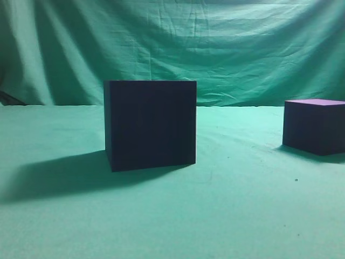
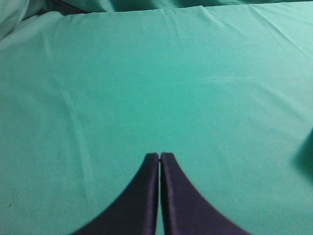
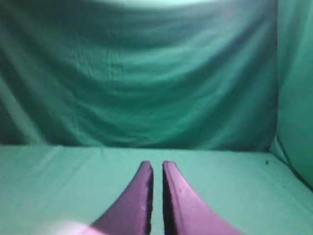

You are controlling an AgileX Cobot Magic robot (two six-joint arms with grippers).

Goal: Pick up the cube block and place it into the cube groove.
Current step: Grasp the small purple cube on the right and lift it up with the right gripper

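The cube groove [image 1: 150,124], a large navy-black box, stands on the green cloth in the middle of the exterior view. The cube block [image 1: 314,125], smaller and with a lilac-purple top, sits at the right edge, apart from the box. Neither gripper shows in the exterior view. In the left wrist view my left gripper [image 2: 160,155] is shut and empty above bare green cloth. In the right wrist view my right gripper [image 3: 157,164] has its fingers nearly together with nothing between them, facing the back curtain. Neither wrist view shows the block or the box.
A green cloth [image 1: 226,216] covers the table, and a green curtain [image 1: 215,43] hangs behind it. The box casts a long shadow [image 1: 54,178] to the left. A dark patch [image 2: 308,152] sits at the right edge of the left wrist view.
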